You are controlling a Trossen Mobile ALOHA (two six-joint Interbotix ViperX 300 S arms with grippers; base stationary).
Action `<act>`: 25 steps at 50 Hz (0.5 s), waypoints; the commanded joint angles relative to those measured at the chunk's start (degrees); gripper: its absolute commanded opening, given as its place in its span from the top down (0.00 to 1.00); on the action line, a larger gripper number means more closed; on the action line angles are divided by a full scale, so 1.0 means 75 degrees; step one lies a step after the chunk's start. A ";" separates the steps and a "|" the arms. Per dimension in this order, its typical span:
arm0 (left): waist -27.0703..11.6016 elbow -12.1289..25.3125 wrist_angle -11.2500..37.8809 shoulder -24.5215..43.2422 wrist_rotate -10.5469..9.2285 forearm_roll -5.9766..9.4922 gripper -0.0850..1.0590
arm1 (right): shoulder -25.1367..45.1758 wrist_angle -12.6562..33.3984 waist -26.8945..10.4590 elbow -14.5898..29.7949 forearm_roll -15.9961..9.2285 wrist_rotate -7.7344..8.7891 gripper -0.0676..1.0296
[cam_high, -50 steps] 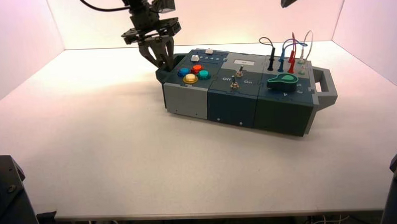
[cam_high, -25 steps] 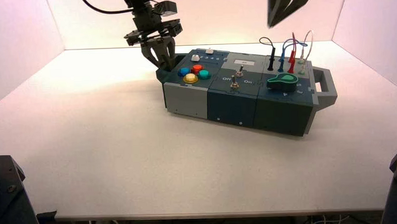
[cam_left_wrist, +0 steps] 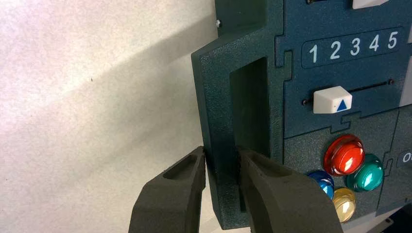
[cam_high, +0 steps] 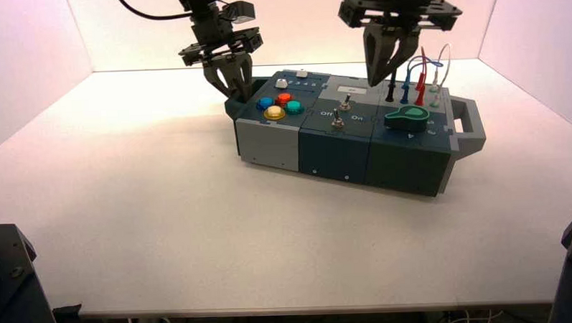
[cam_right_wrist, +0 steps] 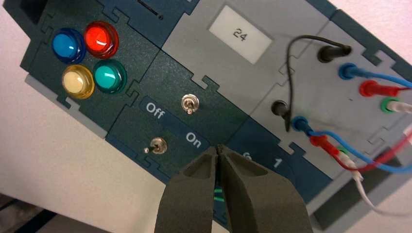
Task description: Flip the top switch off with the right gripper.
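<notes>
The right hand (cam_high: 382, 80) hangs over the far edge of the box (cam_high: 333, 156), between the top switch and the wires (cam_high: 420, 78), its fingers narrow, tips together. The top switch (cam_high: 345, 103), a small metal lever, sits mid-box, farther back than the other metal switch (cam_high: 338, 121) and apart from the hand. The left hand (cam_left_wrist: 221, 154) grips the handle (cam_left_wrist: 217, 116) at the box's left end. The box stands on the table (cam_high: 199, 236).
</notes>
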State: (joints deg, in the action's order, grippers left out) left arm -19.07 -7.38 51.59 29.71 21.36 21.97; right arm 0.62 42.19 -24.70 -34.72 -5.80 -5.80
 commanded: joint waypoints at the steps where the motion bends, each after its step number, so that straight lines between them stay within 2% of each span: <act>1: 0.0047 0.0223 0.0012 -0.0176 0.0059 0.0023 0.95 | 0.0059 -0.0059 -0.0082 0.0293 -0.0035 0.0023 0.96; 25: 0.0047 0.0211 0.0035 -0.0176 0.0059 0.0035 0.95 | 0.0750 -0.0094 -0.0176 0.0668 -0.0035 0.0035 0.96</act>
State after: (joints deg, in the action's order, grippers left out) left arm -19.07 -7.38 51.68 29.71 21.36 21.97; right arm 6.77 41.66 -25.14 -31.38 -5.80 -5.80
